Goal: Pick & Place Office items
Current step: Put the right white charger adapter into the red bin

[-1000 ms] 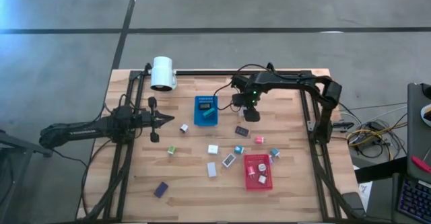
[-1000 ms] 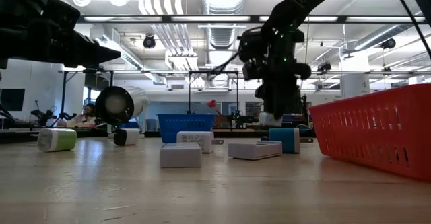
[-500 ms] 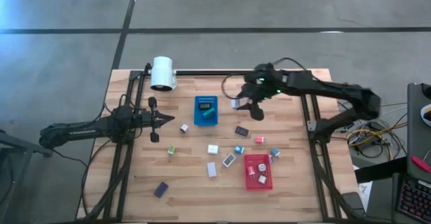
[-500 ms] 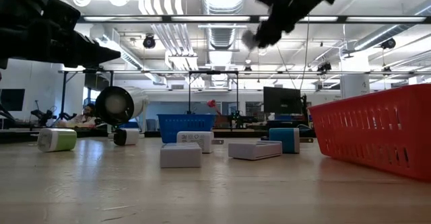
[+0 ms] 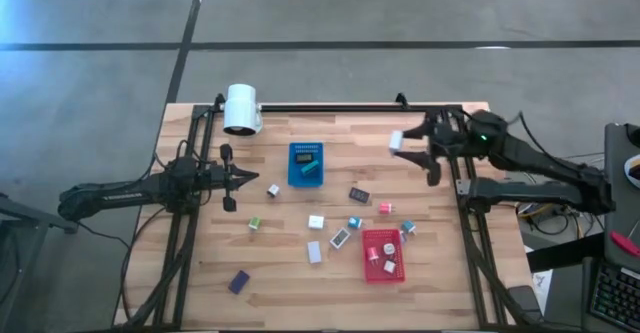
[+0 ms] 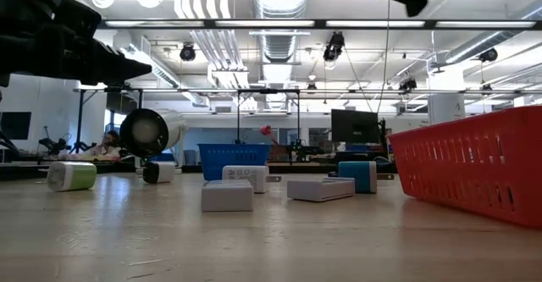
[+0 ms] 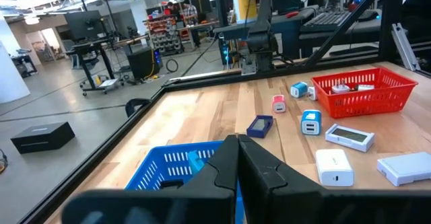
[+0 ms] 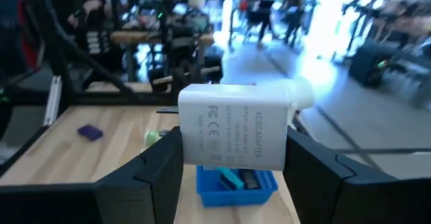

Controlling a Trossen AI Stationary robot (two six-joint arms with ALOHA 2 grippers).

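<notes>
My right gripper (image 5: 410, 145) hangs high over the table's far right part, shut on a white adapter block (image 8: 236, 126), also seen from above as a white block (image 5: 397, 140). My left gripper (image 5: 250, 178) waits shut at the left, level above the table, its joined fingers (image 7: 237, 163) pointing at the blue tray (image 5: 306, 163). Other office items lie flat on the wood: a white block (image 5: 316, 221), a teal one (image 5: 354, 222), a pink-red one (image 5: 385, 207), a green one (image 5: 254, 223), a purple one (image 5: 238, 281). The red tray (image 5: 383, 255) holds a few small pieces. My right gripper pinches the white adapter between its two fingers, one on each narrow end (image 8: 187, 146). The fingers come level from the table's right side. The adapter sits crosswise in the hold, its printed face toward the wrist camera, lifted clear high above the table.
A white cylinder (image 5: 241, 108) is mounted on the black frame at the far left corner. Black frame rails (image 5: 465, 203) run along the table's left, right and far sides. Bare wood shows at the near left and the far right.
My right gripper has risen from beside the blue tray and swung toward the table's right edge, tipping from pointing down to level. The white adapter has gone up with it, lifted clear of the table.
</notes>
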